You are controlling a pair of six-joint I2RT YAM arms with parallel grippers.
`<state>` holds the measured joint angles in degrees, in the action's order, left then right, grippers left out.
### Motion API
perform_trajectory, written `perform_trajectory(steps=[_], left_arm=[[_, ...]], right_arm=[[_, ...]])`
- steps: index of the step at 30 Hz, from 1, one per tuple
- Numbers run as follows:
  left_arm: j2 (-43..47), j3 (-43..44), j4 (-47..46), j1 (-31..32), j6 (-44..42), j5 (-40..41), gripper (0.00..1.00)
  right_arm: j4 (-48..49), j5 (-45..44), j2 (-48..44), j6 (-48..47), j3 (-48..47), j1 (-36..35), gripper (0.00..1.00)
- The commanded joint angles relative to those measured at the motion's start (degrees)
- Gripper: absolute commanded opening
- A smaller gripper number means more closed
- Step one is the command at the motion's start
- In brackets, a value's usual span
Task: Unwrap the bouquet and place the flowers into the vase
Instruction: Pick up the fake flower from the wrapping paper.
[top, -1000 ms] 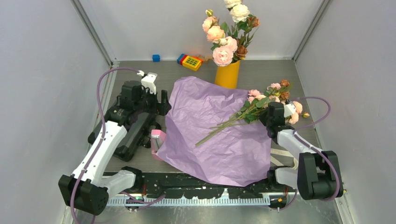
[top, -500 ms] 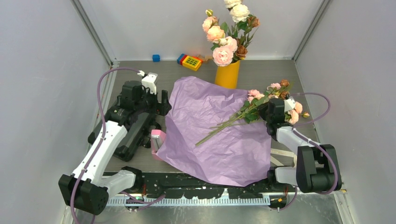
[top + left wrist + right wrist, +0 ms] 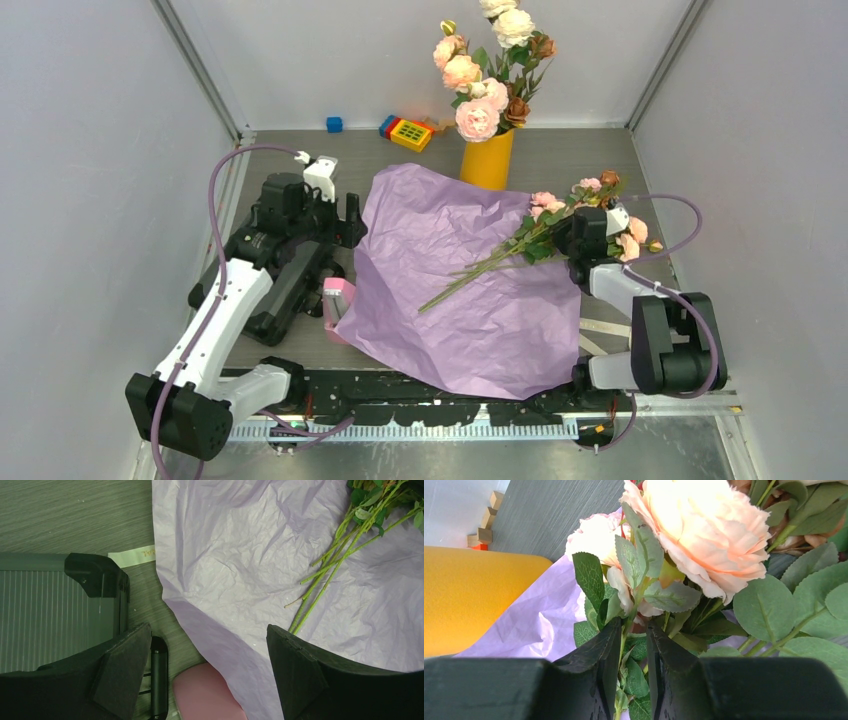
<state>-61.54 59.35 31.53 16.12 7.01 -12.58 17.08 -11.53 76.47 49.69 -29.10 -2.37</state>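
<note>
Grey worktop (image 3: 580, 160), grey walls (image 3: 100, 150). From above, the flowers (image 3: 545, 225) lie on spread lilac paper (image 3: 440, 300), heads right of the yellow vase (image 3: 487, 160). Left wrist — left pincer (image 3: 207, 635) gapes wide, empty, over the paper's edge. Right wrist — right pincer (image 3: 634, 630) open narrowly around the flower stems.
</note>
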Motion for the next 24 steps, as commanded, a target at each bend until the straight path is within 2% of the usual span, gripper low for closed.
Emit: perform_trajectory(steps=[1,10,17,24], left_arm=[[-0.1,0.0,-2.0,0.1,-0.3,0.0,0.88],[-0.1,0.0,-1.9,0.1,-0.4,0.2,0.87],[-0.2,0.0,-1.9,0.1,-0.5,0.3,0.88],[-0.2,0.0,-1.9,0.1,-0.5,0.3,0.87]], right_arm=[[4.3,-0.2,2.1,0.1,-2.6,0.4,0.31],[6.7,-0.2,5.9,0.3,-3.3,0.6,0.29],[5.9,0.3,4.2,0.6,-3.9,0.7,0.15],[1.5,-1.6,-3.9,1.1,-2.2,0.7,0.01]])
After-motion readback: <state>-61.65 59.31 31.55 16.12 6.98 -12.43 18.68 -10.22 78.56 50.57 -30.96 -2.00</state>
